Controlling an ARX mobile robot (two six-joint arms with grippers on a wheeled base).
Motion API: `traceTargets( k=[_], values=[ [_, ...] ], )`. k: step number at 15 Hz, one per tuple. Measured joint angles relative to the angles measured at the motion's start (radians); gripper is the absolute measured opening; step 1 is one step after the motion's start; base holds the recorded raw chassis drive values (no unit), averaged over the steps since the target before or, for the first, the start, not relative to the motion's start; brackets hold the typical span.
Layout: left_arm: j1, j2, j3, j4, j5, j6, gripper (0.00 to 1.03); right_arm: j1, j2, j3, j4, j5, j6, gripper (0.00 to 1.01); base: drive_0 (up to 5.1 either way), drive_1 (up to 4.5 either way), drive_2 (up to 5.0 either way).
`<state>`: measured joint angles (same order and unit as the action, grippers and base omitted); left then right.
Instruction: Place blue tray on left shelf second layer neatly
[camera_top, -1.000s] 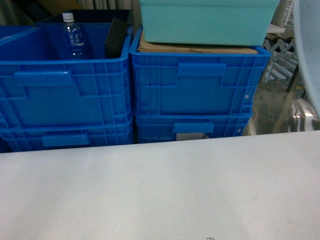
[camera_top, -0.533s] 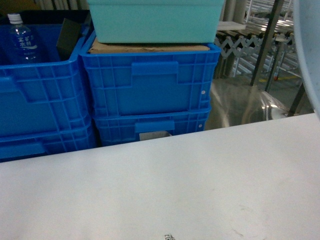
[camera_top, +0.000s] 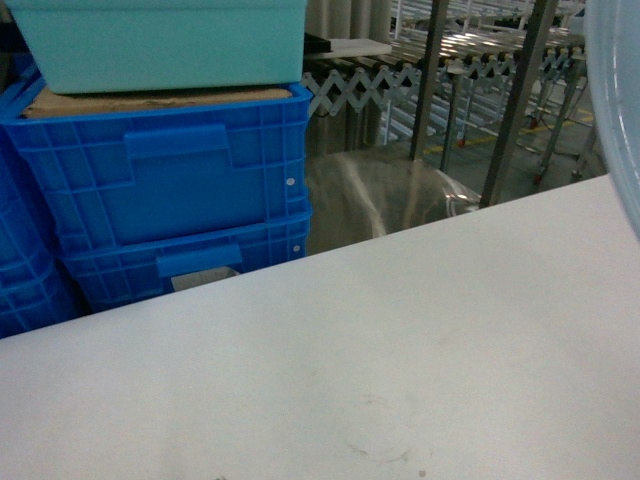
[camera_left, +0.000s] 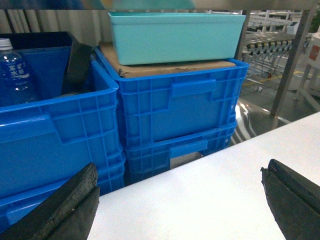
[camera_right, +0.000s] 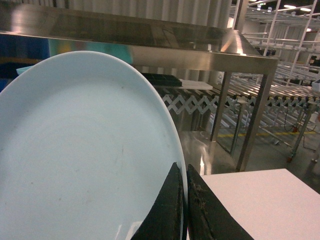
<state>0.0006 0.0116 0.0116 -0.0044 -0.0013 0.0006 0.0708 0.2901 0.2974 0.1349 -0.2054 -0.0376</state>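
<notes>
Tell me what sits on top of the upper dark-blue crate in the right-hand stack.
A brown cardboard sheet covers the upper crate, and the teal tub rests on it. The crate's contents are hidden by the cardboard; the tub's inside cannot be seen.

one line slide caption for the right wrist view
Right gripper pinches the pale blue tray by its rim below a steel shelf.

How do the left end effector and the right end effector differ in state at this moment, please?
The left end effector is open, its fingers spread wide above the white table and holding nothing; the right end effector is shut on the rim of the blue tray, carrying it tilted on edge. Both have dark, rough-looking fingers.
</notes>
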Motion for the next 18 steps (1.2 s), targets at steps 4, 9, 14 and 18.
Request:
traceTargets(
  k=[4,9,14,18],
  values=[
    [0.000,0.000,0.000,0.000,0.000,0.000,0.98,0.000,0.000,0.000,0.000,0.000,0.000,0.02,-1.5,-1.50,-1.5],
    [0.000,0.000,0.000,0.000,0.000,0.000,0.98,0.000,0.000,0.000,0.000,0.000,0.000,0.02,-1.5,-1.50,-1.5],
    [0.000,0.000,0.000,0.000,0.000,0.000,0.98,0.000,0.000,0.000,0.000,0.000,0.000,0.02,-1.5,-1.50,-1.5],
    [0.000,0.000,0.000,0.000,0.000,0.000,0.98,0.000,0.000,0.000,0.000,0.000,0.000,0.02,-1.5,-1.50,-1.5]
  ],
)
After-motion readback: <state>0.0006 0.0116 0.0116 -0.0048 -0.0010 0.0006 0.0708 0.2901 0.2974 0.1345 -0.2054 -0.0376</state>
